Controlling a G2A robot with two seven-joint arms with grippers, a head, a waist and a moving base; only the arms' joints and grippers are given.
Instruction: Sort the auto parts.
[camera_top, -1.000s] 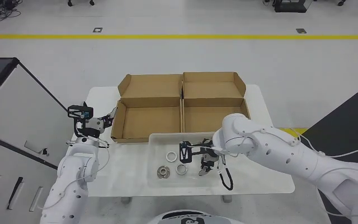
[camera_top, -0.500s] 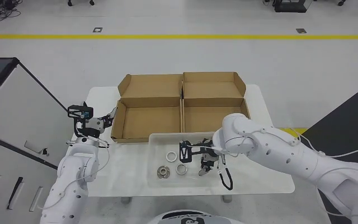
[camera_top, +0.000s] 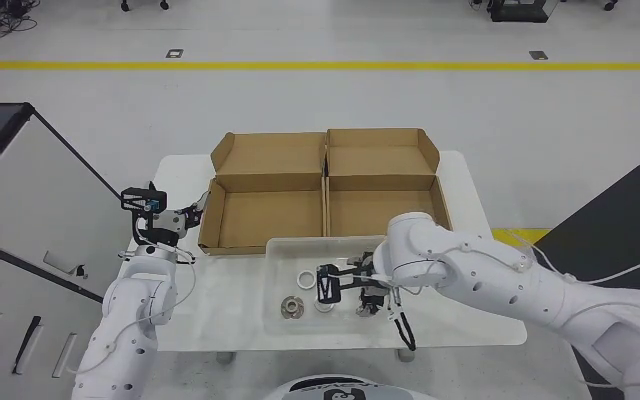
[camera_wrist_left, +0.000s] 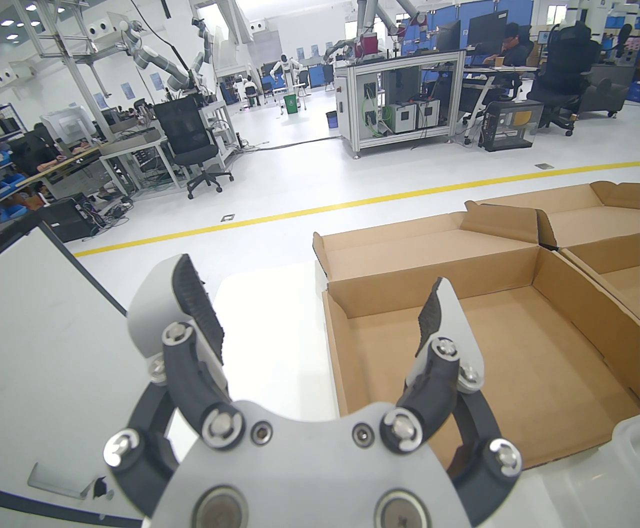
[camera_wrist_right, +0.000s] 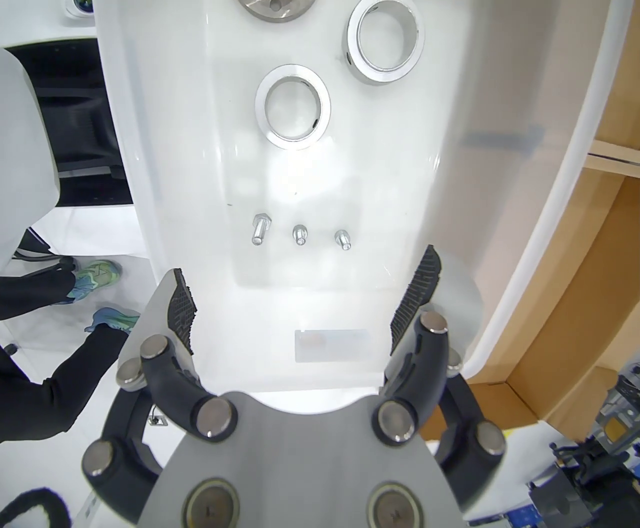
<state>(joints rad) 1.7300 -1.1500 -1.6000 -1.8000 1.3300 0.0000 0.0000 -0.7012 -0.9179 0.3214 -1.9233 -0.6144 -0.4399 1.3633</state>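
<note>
Bright even light, glare on tray (camera_wrist_right: 300, 175)

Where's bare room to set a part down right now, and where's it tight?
Both floors are bare: left box and right box. The table is free between left box, tray and its front edge. In the tray, the stretch from the bolts back under the open right gripper is bare. Tight: beyond the bolts, two rings and a hub cluster.

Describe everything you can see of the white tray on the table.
The white tray is shallow, glossy and plastic-looking, with rounded corners and a raised rim. It lies flat on the table, beside two open cardboard boxes. Two metal rings, a round metal part and three small bolts lie in it, apart. The open right end effector hangs over it, touching nothing.
</note>
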